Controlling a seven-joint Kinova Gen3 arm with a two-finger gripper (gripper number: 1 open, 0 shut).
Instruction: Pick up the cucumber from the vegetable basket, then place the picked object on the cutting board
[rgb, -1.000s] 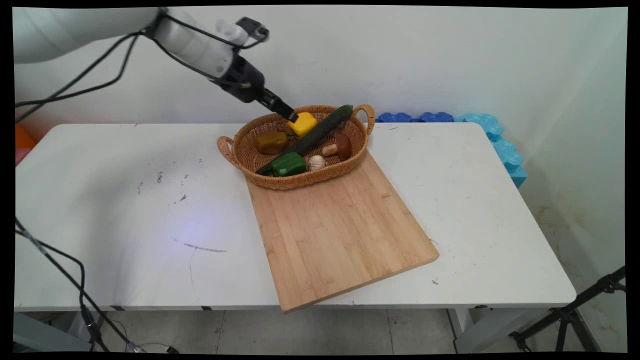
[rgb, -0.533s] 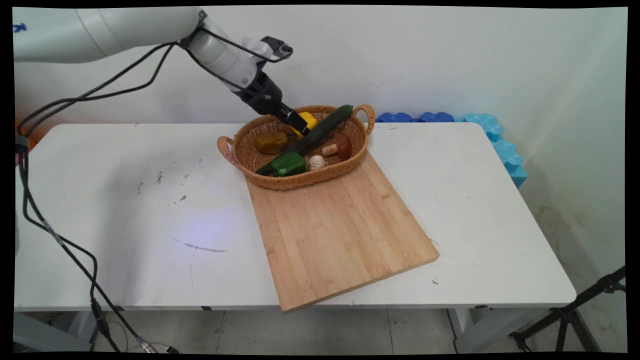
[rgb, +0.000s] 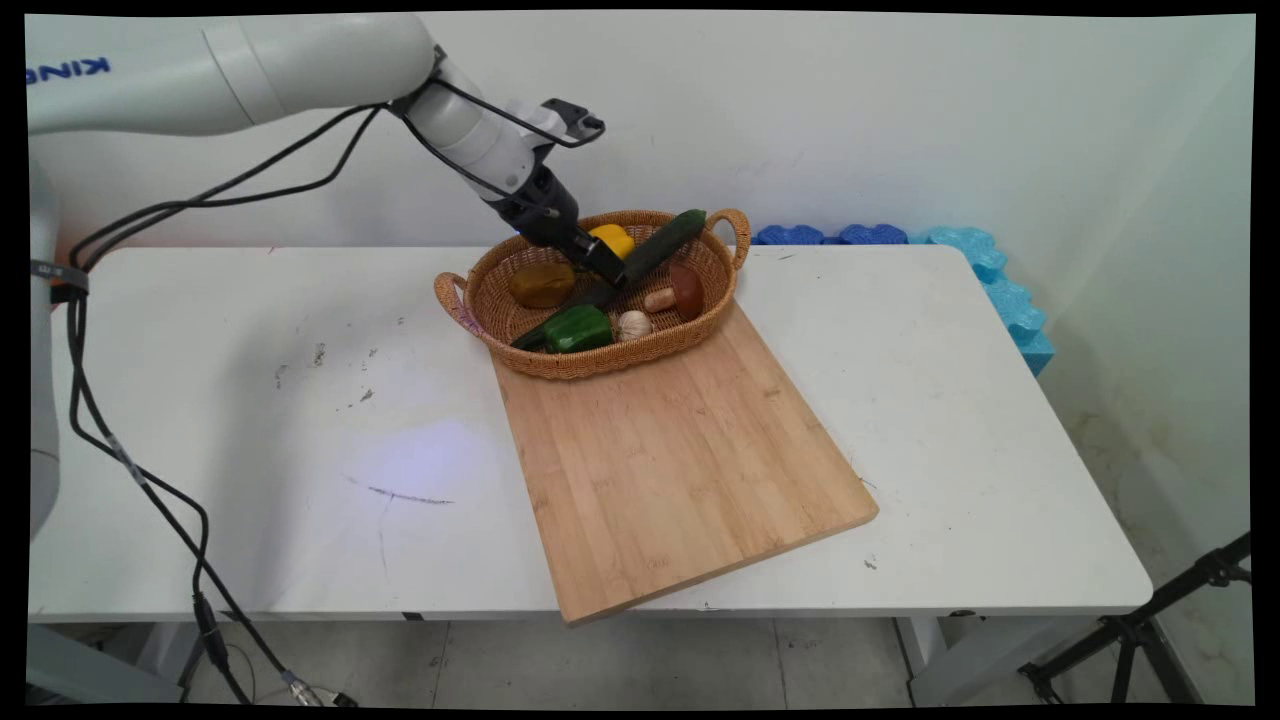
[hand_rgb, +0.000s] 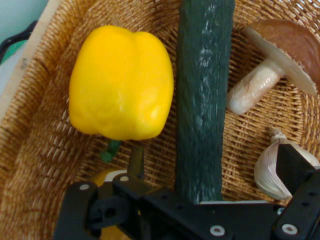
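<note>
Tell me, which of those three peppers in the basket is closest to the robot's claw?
The yellow pepper, at the basket's far side beside the cucumber. The end effector hangs right by it; the green pepper and orange-brown pepper lie farther off.

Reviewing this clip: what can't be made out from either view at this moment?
- Yellow pepper: partly behind the gripper in the main view.
- Garlic: half hidden by the black linkage in the hand view.
- Mushroom cap: cut off by the hand view's right edge.
- Green pepper: outside the hand view.
</note>
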